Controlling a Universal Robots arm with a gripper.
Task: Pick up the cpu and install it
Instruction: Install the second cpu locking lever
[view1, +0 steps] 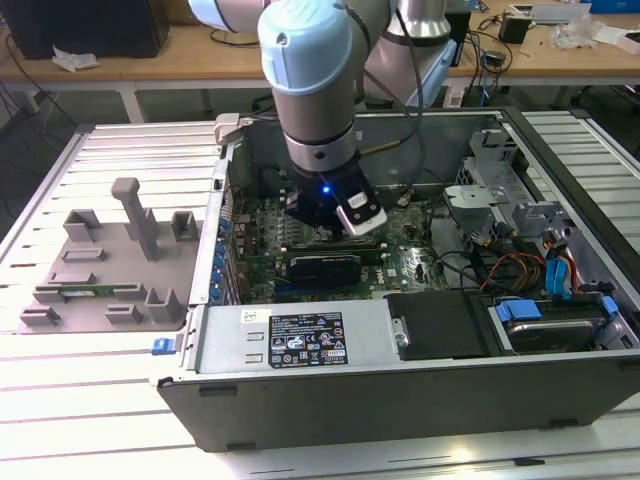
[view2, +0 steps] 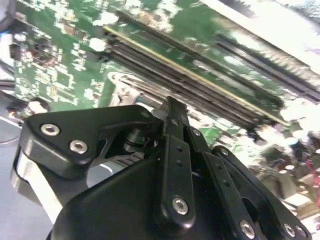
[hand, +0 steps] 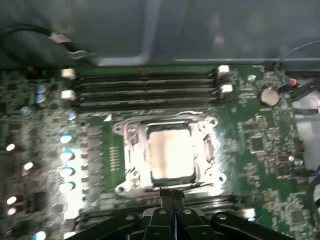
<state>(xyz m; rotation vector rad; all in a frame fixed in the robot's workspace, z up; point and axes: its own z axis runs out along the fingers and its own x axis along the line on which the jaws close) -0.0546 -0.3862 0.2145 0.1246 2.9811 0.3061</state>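
The black gripper (hand: 172, 196) fingers are pressed together and hold nothing, just beside the socket (hand: 131, 160). The cpu (hand: 170, 152) lies flat inside this socket on the green motherboard (hand: 260, 145), near the memory slots (hand: 145, 90)

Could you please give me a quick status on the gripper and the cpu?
Gripper shut, jaws together, holding nothing, low over the motherboard. Cpu sits flat in the socket, just beyond the jaw tips. Nothing lying on it.

cpu (hand: 170, 155) in socket (hand: 131, 150), hand (hand: 172, 196) beside
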